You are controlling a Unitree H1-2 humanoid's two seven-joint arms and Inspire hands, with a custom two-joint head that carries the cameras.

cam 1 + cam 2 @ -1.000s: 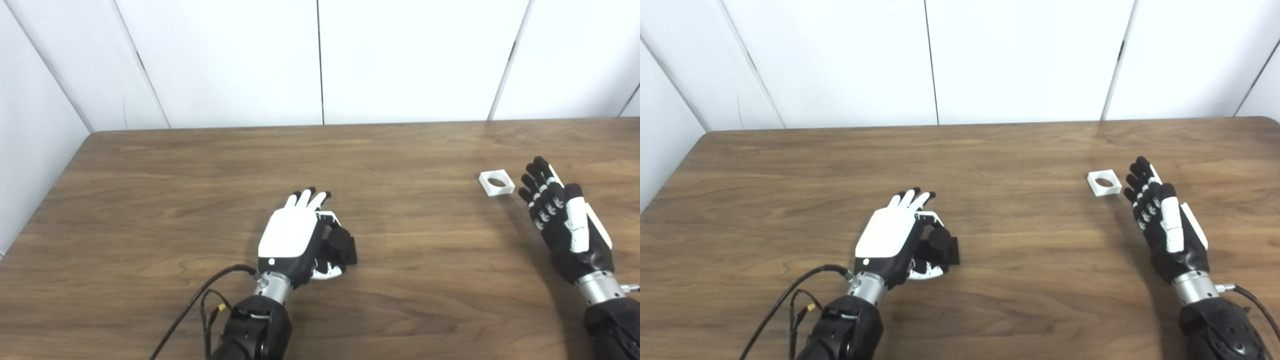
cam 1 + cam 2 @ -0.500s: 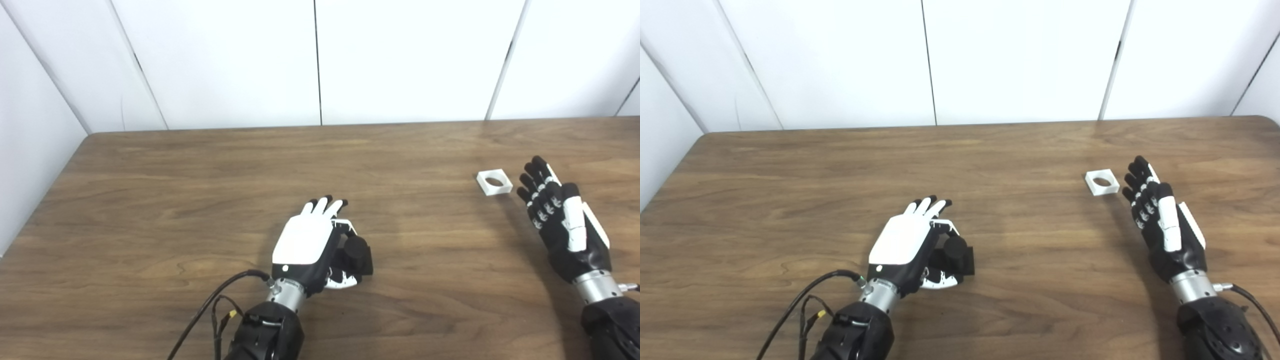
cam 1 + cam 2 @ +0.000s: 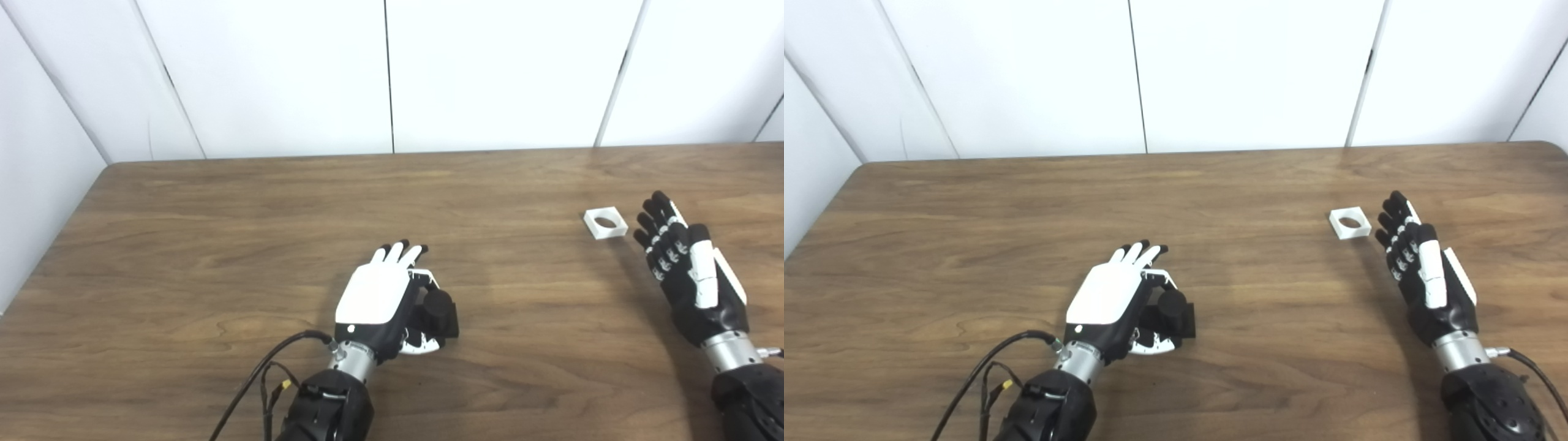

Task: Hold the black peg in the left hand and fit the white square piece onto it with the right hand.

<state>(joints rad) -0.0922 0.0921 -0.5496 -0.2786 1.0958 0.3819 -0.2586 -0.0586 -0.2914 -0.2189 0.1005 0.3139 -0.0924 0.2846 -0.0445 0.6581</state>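
Black peg (image 3: 438,308) in left hand (image 3: 381,297)

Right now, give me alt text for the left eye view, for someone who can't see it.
A robot's left hand holds a black peg over a wooden table, thumb and index finger gripping it. Far to the right, the open right hand sits just short of a white square piece with a round hole.
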